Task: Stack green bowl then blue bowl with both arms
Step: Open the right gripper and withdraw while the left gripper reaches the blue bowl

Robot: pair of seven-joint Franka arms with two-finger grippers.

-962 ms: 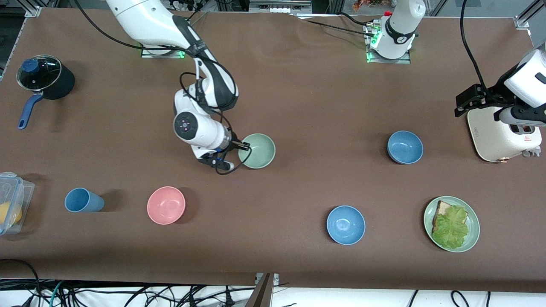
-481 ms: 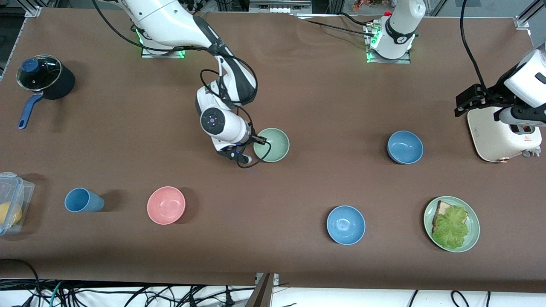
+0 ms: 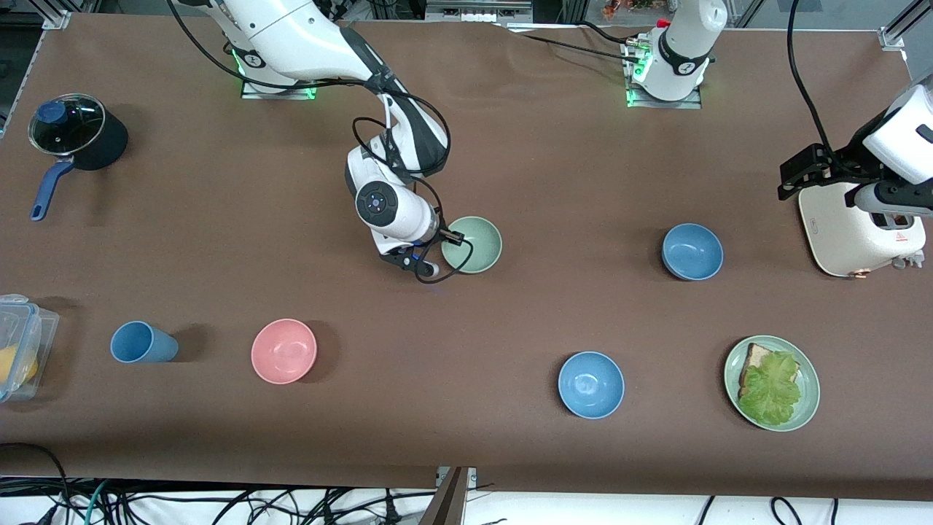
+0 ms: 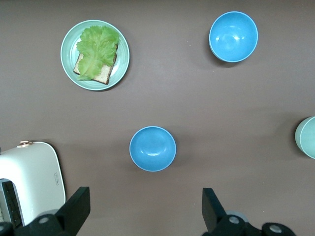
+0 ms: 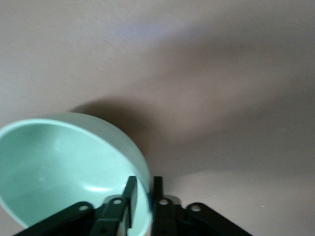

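The pale mint-green bowl [image 3: 473,245] stands near the middle of the table, with my right gripper opening around its rim; in the right wrist view the bowl [image 5: 64,167] fills one side and the jaws are parted on either side of its rim [image 5: 143,189]. Two blue bowls are on the table: one [image 3: 692,251] toward the left arm's end, one [image 3: 591,384] nearer the front camera. Both show in the left wrist view, one [image 4: 152,148] just ahead of the fingers and one [image 4: 233,36] farther off. My left gripper [image 3: 802,171] is open and empty, high over the toaster end.
A white toaster [image 3: 853,230] stands at the left arm's end. A green plate with toast and lettuce [image 3: 772,383] lies near it. A pink bowl [image 3: 283,351], a blue cup [image 3: 142,342], a clear box [image 3: 22,343] and a lidded pot [image 3: 76,135] are toward the right arm's end.
My right gripper has carried the green bowl toward the left arm's end of the table. The left arm has not moved.
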